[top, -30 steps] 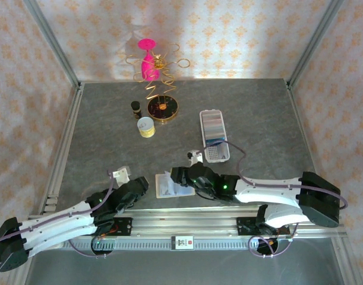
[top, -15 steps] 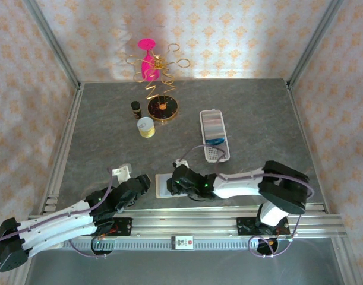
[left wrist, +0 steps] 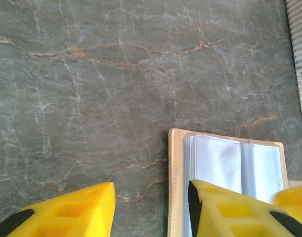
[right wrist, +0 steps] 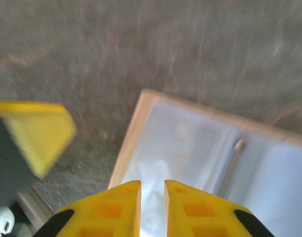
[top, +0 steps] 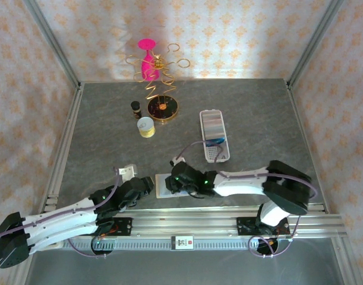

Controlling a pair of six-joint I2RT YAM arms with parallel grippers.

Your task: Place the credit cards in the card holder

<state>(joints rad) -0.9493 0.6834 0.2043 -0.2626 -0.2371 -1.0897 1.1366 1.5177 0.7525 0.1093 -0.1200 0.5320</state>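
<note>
The card holder [top: 214, 145], a long white tray with a dotted base, lies right of centre, and its edge [left wrist: 301, 59] shows in the left wrist view. Pale and blue credit cards [top: 212, 127] lie inside it. Nearer me, a beige wallet [top: 161, 185] [left wrist: 176, 163] [right wrist: 200, 143] lies open, showing clear sleeves. My right gripper [top: 173, 181] [right wrist: 152, 197] hovers over its left page, jaws narrowed to a slim gap with nothing clearly between them. My left gripper [top: 147, 184] [left wrist: 151, 207] is open astride the wallet's left edge, one finger over the table, the other over a sleeve.
At the back stand a pink goblet in a gold wire ornament [top: 149, 59] with a round gold-rimmed base [top: 163, 108], a small dark bottle [top: 135, 107] and a small round cup [top: 145, 126]. Metal rails [top: 181, 221] run along the near edge.
The right arm lowered its gripper over the wallet. The left gripper crept forward and right to the wallet's left edge.
</note>
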